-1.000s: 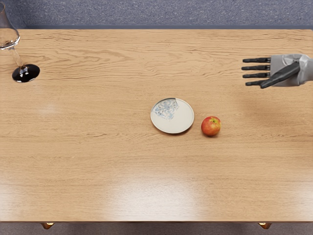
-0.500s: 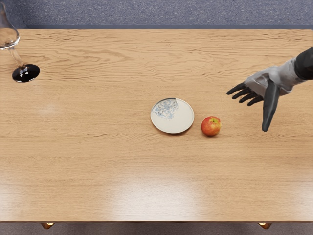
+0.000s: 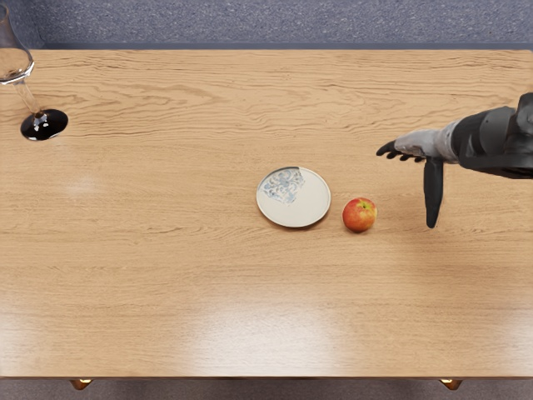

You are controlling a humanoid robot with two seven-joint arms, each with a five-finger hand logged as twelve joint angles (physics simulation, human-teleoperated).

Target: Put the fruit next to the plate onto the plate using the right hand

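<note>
- My right hand (image 3: 423, 152) hovers above the desk (image 3: 166, 275), right of the apple (image 3: 359, 214) and clear of it; fingers (image 3: 390, 151) spread, nothing held.
- Apple sits just right of the plate (image 3: 293, 197).
- Wine glass (image 3: 42, 124) far-left corner.

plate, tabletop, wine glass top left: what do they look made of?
Plate: probably glazed ceramic, off-white, soft sheen, grey-blue pattern on one part.
Tabletop: wood or veneer, visible grain, satin finish with pale reflections.
Wine glass: clear glass by the look, wood shows through the bowl; foot reads dark.
</note>
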